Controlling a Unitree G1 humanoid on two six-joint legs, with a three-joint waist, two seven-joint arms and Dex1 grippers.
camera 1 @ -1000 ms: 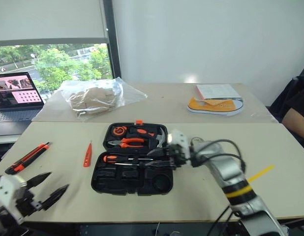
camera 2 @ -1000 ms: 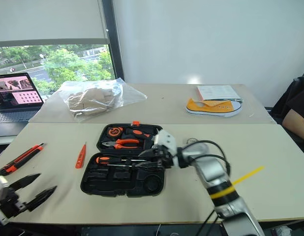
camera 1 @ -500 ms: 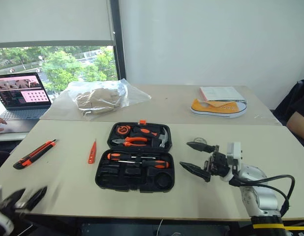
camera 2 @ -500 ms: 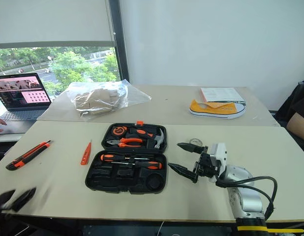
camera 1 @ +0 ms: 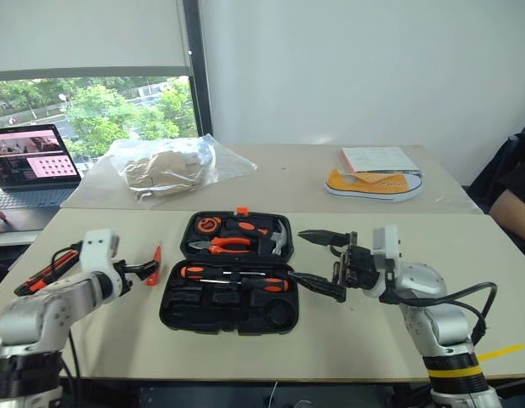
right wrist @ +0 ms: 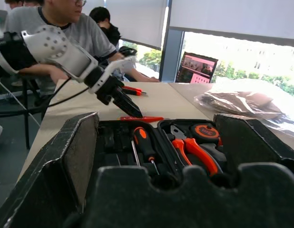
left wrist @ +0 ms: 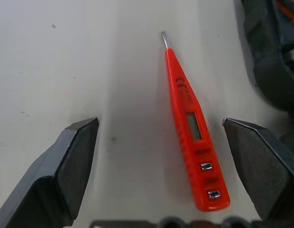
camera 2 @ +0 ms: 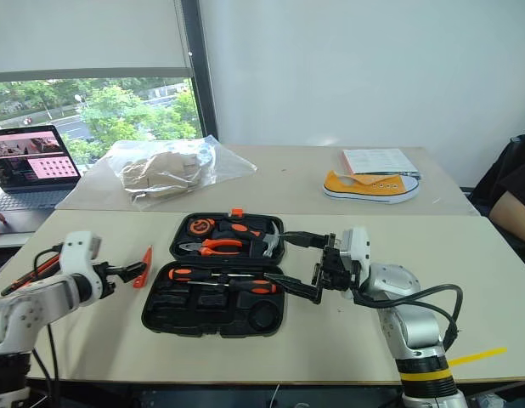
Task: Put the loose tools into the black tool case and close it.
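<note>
Glossy orange plastic pen-like tool [left wrist: 193, 128] with a bare metal tip lies on a smooth, matt beige tabletop [camera 1: 93, 331]; nearby, a matt black plastic tool case [camera 1: 228, 297] and a crinkled clear plastic bag [camera 1: 165, 166].

Case [camera 2: 216, 293] lying open on table [camera 2: 271, 336], holding screwdrivers [camera 2: 220, 278], pliers [camera 2: 213, 247], hammer [camera 2: 269, 243]. Pen tool [camera 2: 143, 265] lying just left of case. Knife [camera 2: 25, 274] lying further left. Left gripper [camera 2: 127, 274] hovering beside pen tool, fingers apart. Right gripper [camera 2: 298, 262] hovering at case's right edge, fingers spread. Laptop [camera 2: 29, 167], bag [camera 2: 173, 168], shoe [camera 2: 371, 184] sitting behind.
</note>
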